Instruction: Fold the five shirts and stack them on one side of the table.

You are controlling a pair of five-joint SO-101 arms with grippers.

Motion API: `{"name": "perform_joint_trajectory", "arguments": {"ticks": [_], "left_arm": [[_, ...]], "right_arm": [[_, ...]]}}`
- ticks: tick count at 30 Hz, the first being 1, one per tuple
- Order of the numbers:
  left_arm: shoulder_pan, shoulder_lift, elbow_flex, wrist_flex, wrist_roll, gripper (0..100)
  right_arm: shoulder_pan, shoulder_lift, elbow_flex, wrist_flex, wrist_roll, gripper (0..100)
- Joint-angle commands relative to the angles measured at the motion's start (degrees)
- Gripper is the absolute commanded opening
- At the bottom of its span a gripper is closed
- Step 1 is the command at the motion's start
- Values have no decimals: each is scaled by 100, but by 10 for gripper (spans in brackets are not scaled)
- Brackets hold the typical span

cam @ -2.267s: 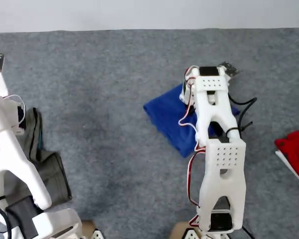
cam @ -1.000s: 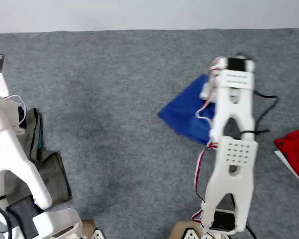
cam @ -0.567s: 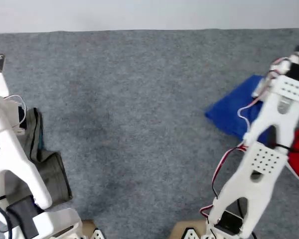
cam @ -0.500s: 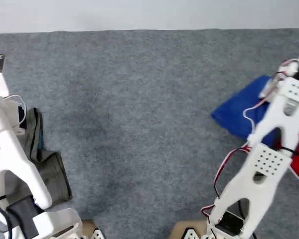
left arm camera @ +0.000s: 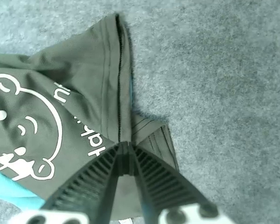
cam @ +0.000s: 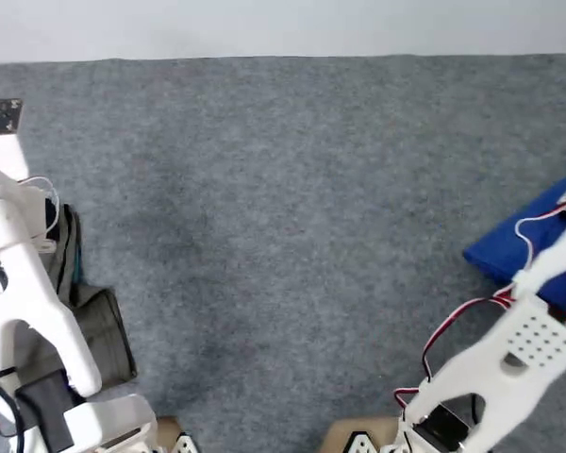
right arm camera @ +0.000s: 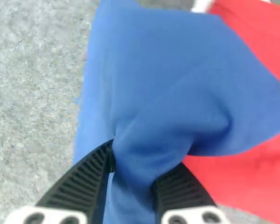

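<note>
A folded blue shirt [cam: 526,243] hangs at the table's right edge, pinched in my right gripper [right arm camera: 130,161], which is shut on a bunch of its cloth [right arm camera: 177,93]. Under and beside the blue cloth lies a red shirt [right arm camera: 252,60]. At the left edge lies a dark olive shirt [cam: 87,321] with a white print [left arm camera: 23,135], a bit of teal cloth [left arm camera: 9,198] under it. My left gripper [left arm camera: 125,151] is shut and empty, above that pile.
Grey carpet-like cloth [cam: 283,208] covers the table, with wide free room in the middle. A pale wall [cam: 283,28] runs along the far edge. The left arm's white body [cam: 28,311] stands over the olive pile.
My right arm has swung from the table's middle to the far right, carrying the blue shirt over the red one. The left arm has barely shifted.
</note>
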Motion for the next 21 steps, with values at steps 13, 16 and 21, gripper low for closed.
{"name": "perform_joint_trajectory", "arguments": {"ticks": [13, 16, 21], "left_arm": [[114, -255, -22, 158, -35, 20], [114, -255, -22, 158, -44, 20], [114, -255, -22, 158, -62, 20]], "right_arm": [[875, -1147, 360, 207, 229, 8], [1059, -1112, 360, 198, 325, 8], [1323, -813, 369, -92, 352, 8]]}}
